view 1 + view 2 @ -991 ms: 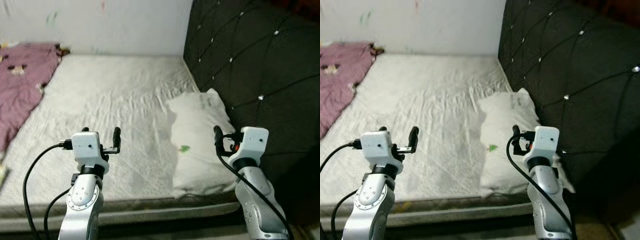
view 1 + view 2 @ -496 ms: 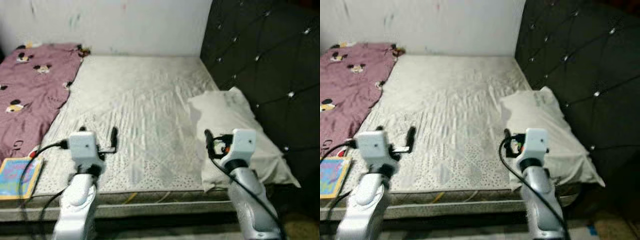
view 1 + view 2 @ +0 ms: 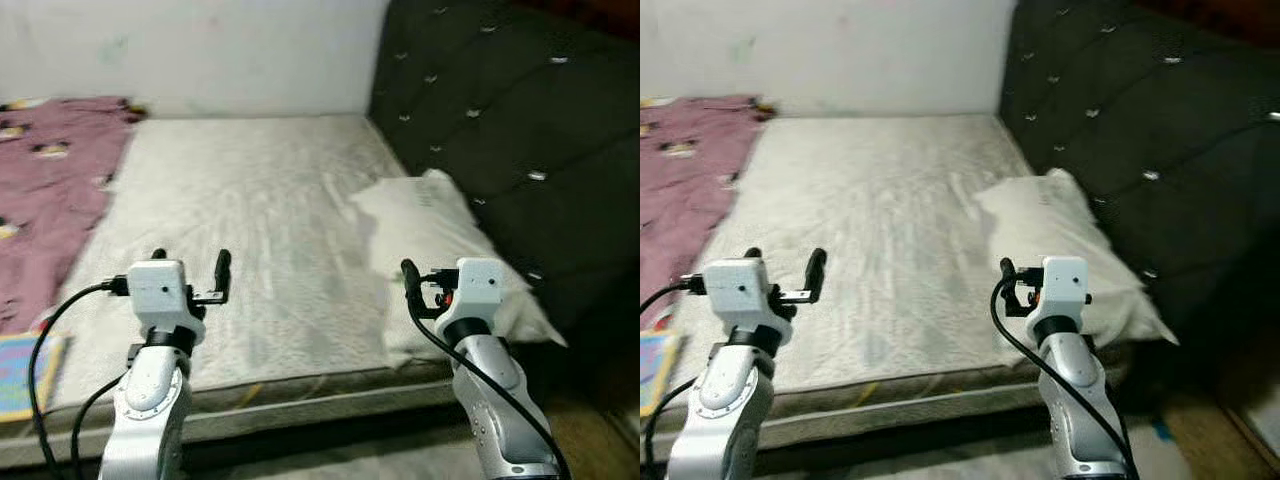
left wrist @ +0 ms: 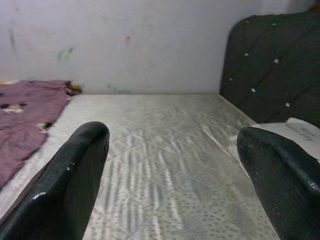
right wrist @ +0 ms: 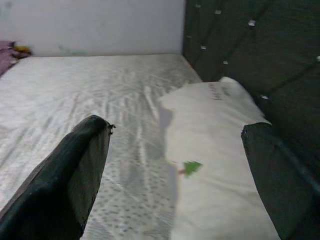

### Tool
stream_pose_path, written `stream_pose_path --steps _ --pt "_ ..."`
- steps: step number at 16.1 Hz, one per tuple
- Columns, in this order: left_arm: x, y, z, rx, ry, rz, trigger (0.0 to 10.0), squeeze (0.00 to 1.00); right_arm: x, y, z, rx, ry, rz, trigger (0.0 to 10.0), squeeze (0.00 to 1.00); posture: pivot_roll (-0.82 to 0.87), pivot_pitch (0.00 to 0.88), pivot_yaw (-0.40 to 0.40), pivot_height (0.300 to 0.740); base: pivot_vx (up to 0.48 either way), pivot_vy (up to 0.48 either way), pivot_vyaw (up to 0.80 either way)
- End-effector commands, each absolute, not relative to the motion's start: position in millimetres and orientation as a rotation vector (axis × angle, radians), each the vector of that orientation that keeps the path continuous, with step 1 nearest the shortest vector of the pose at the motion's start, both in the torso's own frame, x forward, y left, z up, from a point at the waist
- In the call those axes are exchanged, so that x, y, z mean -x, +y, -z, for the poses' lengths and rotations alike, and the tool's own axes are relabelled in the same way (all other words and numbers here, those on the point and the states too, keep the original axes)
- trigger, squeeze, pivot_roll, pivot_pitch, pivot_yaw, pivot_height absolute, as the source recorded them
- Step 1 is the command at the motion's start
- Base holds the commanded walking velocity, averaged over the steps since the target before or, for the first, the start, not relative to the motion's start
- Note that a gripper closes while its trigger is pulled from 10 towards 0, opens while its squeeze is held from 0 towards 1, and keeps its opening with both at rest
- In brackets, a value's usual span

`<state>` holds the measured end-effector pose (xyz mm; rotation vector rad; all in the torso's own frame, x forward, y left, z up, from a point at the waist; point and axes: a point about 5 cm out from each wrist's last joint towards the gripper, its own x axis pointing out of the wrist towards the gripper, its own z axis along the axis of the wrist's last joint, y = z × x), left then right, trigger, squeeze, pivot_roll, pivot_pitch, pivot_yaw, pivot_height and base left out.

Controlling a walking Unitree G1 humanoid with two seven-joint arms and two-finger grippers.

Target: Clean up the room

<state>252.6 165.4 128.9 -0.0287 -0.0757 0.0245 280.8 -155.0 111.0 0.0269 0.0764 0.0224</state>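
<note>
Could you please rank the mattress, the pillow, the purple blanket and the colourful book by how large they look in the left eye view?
1. mattress
2. pillow and purple blanket: alike; the blanket is cut off at the picture's edge
3. colourful book, also cut off

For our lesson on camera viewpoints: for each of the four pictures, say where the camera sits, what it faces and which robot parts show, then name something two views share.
Left eye view: on the head, looking down at the mattress; left gripper and right gripper raised, both open.
Right eye view: same head, same scene, slightly offset.
Left wrist view: looks between its fingers across the mattress towards the wall.
Right wrist view: looks along its fingers at the pillow.
Shared: pillow and dark headboard.
</note>
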Motion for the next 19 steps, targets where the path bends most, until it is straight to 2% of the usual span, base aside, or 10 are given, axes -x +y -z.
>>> stream_pose_path --steps 1,4,10,13,17,19 --pt "-252.1 164.0 -129.5 0.026 -0.074 -0.016 10.0 0.0 -281.3 -157.1 -112.9 -0.008 0.075 -0.021 10.0 0.0 -0.09 0.0 -0.008 0.74 0.277 0.0 0.0" --pt "-252.1 164.0 -129.8 0.024 -0.074 -0.016 10.0 0.0 -282.7 -152.8 -115.3 0.054 0.049 -0.045 10.0 0.0 -0.08 0.0 -0.01 0.74 0.291 0.0 0.0" --pt "-252.4 163.6 -129.2 0.024 -0.069 -0.018 10.0 0.0 -284.3 -154.2 -120.0 0.094 0.014 -0.049 10.0 0.0 -0.09 0.0 -0.009 0.74 0.081 0.0 0.0" --pt "-253.0 164.4 -127.8 0.019 -0.066 -0.053 10.0 0.0 -284.4 -159.3 -115.6 0.077 0.048 -0.034 10.0 0.0 -0.09 0.0 -0.009 0.74 0.0 0.0 0.0" --pt "-254.6 163.8 -128.6 0.039 -0.065 -0.041 10.0 0.0 -284.4 -153.4 -118.2 0.057 0.038 -0.08 10.0 0.0 -0.09 0.0 -0.015 0.74 0.0 0.0 0.0" --pt "-256.4 163.0 -130.2 0.05 -0.069 -0.038 10.0 0.0 -285.9 -153.9 -118.5 0.029 0.038 -0.078 10.0 0.0 -0.09 0.0 -0.014 0.74 0.0 0.435 0.0"
